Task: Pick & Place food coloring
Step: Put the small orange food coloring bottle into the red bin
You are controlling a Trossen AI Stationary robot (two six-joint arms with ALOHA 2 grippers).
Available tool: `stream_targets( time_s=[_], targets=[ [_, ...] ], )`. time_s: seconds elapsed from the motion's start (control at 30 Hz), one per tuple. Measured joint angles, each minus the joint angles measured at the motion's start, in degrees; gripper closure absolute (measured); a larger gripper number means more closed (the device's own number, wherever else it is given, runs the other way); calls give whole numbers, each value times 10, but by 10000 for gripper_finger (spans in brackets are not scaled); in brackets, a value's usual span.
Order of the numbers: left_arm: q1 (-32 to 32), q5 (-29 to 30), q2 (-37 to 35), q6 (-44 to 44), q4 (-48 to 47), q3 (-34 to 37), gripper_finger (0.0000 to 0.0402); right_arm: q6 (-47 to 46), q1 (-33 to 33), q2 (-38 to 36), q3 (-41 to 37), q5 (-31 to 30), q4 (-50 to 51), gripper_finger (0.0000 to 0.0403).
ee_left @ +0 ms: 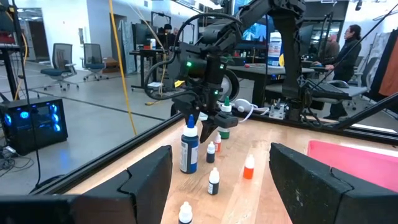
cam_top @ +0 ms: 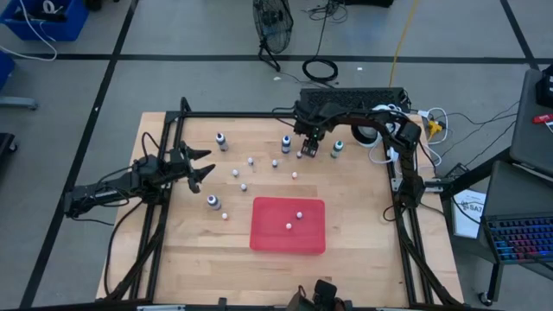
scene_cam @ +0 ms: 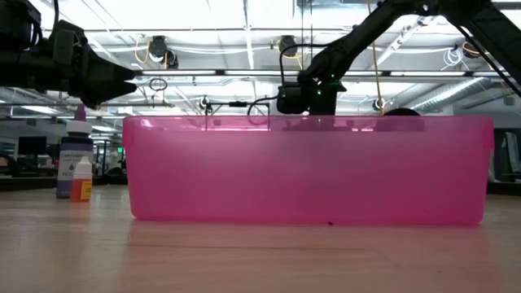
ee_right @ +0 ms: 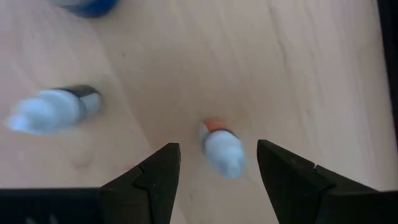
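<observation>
Two small bottles [cam_top: 294, 221] already lay in the red tray [cam_top: 288, 242]; the rest of the food coloring stood scattered across the far half of the desk [cam_top: 363, 216]. The right pincer [cam_top: 308, 149] hung point-down over the far row, its fingers spread and gripping nothing. In the right wrist view an orange bottle [ee_right: 221, 147] sat between the fingers but nearer one of them, and a dark-bodied bottle [ee_right: 55, 110] stood just beside.

Judged risks:
- An off-centre closure could tip or flick the orange bottle instead of seating it.
- A descending finger could strike the neighbouring bottle or the tall blue one [ee_left: 189, 147] close by, toppling it and sending it rolling.
- A light bottle held only by its cap could slip on the way to the tray.

The left pincer [cam_top: 203, 169] waited near the desk's left side, released and empty.
</observation>
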State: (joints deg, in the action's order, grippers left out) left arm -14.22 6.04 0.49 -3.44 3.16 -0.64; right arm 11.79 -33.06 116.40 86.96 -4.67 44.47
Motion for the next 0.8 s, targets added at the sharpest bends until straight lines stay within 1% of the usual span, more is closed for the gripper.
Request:
stream_targets(
  time_s=[0.5, 0.6, 0.8],
  targets=[
    [0, 0, 0, 0, 0, 0, 133, 4, -3, 0, 0, 3, 2, 206],
    [0, 0, 0, 0, 0, 0, 133, 5, -3, 0, 0, 4, 1, 218],
    [0, 0, 0, 0, 0, 0, 133, 9, -3, 0, 0, 4, 3, 258]
  ],
)
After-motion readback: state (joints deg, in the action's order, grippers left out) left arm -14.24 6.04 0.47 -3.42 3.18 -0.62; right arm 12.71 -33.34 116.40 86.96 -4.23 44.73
